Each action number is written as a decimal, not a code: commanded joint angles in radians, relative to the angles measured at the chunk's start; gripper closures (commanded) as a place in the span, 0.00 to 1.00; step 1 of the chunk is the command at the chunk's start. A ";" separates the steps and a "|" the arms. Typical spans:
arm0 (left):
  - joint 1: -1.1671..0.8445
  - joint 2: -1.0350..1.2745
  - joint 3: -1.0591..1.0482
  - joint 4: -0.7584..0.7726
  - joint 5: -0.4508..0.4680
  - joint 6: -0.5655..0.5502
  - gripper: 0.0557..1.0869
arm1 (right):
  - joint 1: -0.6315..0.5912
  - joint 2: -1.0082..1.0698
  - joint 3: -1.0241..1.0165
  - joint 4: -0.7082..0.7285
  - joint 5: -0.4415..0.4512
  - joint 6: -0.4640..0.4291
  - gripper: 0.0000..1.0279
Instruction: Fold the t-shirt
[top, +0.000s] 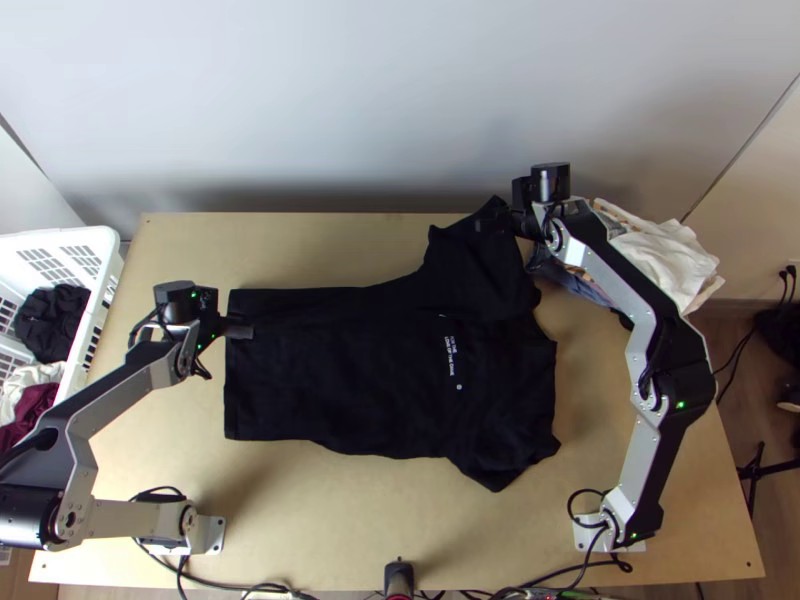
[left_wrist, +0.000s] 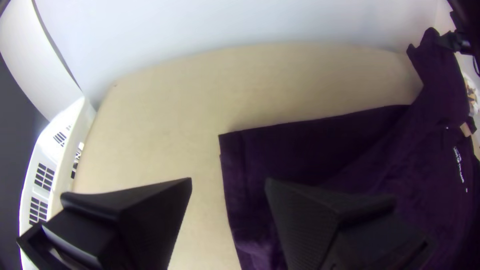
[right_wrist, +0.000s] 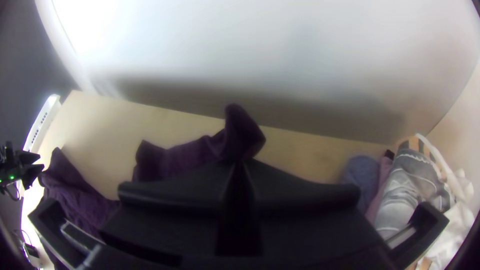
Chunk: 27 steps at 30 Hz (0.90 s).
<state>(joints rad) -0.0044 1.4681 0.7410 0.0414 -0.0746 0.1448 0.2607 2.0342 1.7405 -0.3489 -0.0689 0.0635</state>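
The black t-shirt (top: 340, 370) lies spread with its hem to the left and its printed chest to the right. At the hem's edge is my left gripper (top: 240, 331), open; in the left wrist view the left gripper (left_wrist: 229, 182) has its fingers apart above the purple-looking shirt (left_wrist: 320, 150). My right gripper (top: 512, 212) is at the far sleeve (top: 475, 235), which is pulled toward the table's back edge. The right wrist view has the right gripper (right_wrist: 240, 162) shut on that sleeve, with bunched cloth (right_wrist: 242, 132) standing out beyond the fingertips. The near sleeve (top: 500, 465) lies flat.
A white laundry basket (top: 100, 262) with dark, white and maroon clothes stands left of the table. White and grey clothes (top: 665, 255) are piled at the back right, beside the right arm. Bare table (top: 340, 520) lies in front of the shirt, and a wall rises behind.
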 joint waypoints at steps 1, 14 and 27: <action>0.000 -0.009 0.054 -0.166 -0.001 -0.004 0.18 | 0.003 -0.012 -0.010 -0.010 0.000 0.001 0.97; -0.019 -0.029 0.152 -0.477 0.002 0.002 0.06 | 0.022 -0.029 -0.055 -0.012 0.000 0.001 0.97; -0.022 0.063 0.241 -0.620 0.021 -0.034 0.06 | 0.028 -0.028 -0.056 -0.012 0.000 -0.001 0.97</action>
<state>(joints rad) -0.0231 1.4910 0.9340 -0.5018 -0.0601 0.1329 0.2871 2.0060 1.6882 -0.3603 -0.0692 0.0631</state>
